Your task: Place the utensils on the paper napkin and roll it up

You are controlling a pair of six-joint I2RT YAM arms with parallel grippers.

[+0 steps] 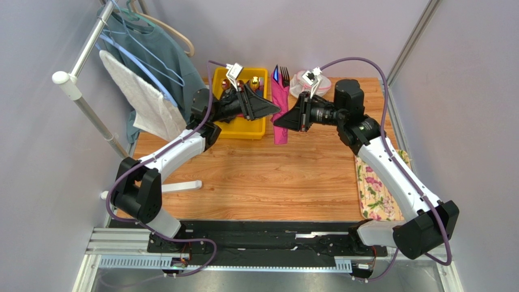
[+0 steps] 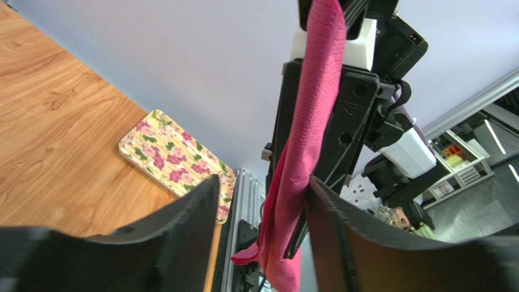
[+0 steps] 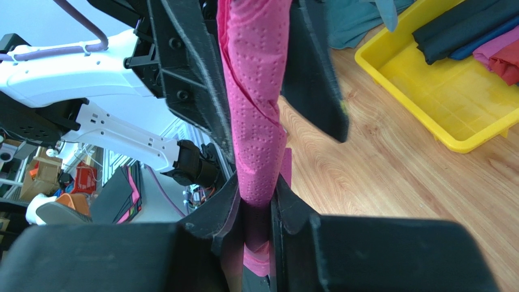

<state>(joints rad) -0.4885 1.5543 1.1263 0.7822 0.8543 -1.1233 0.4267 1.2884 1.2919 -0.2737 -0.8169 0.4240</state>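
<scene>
The paper napkin [image 1: 280,115] is a magenta roll, held at the back of the table between both arms. Dark utensils [image 1: 282,74] stick out of its far end, fork tines showing. My right gripper [image 1: 279,121] is shut on the roll's lower part; in the right wrist view the napkin [image 3: 253,91] runs up from the pinched right gripper [image 3: 256,191]. My left gripper [image 1: 275,109] comes in from the left and is open. In its wrist view the napkin [image 2: 314,103] hangs between the spread left gripper [image 2: 262,182] fingers, close to the right one.
A yellow bin [image 1: 243,129] with sleeved cutlery stands just left of the grippers. A white mesh pouch [image 1: 303,84] lies behind the right arm. A floral board [image 1: 376,188] lies along the table's right edge. A clothes rack with hangers [image 1: 140,61] stands at the back left.
</scene>
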